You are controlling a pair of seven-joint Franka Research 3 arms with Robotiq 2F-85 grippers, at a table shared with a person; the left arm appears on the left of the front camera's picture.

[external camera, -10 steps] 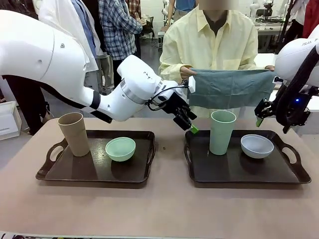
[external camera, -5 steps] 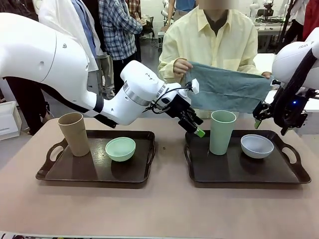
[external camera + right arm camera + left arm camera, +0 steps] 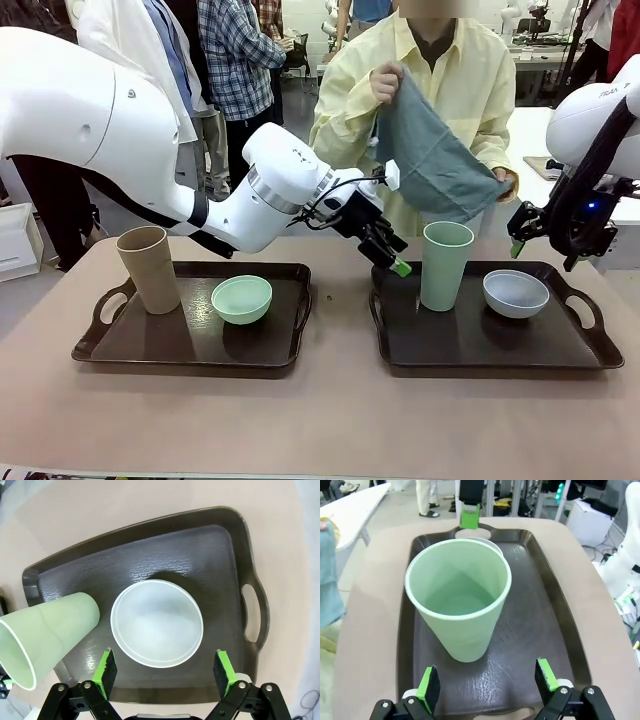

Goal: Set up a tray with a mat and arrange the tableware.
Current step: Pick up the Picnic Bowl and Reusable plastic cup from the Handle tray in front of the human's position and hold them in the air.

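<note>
Front cam, near to far: left tray (image 3: 180,340) has the tan-brown cup (image 3: 150,270) and mint green bowl (image 3: 241,298), right tray (image 3: 480,340) the pale green cup (image 3: 445,265) and greyish white bowl (image 3: 516,293). So two of each. Wrist cams show the left gripper (image 3: 485,677) and right gripper (image 3: 165,666) spread wide, empty. The person (image 3: 450,90) behind holds one teal mat (image 3: 425,160).

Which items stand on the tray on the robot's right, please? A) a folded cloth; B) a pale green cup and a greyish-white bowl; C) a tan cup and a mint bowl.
B: the pale green cup and the greyish-white bowl stand side by side on the right tray.
</note>
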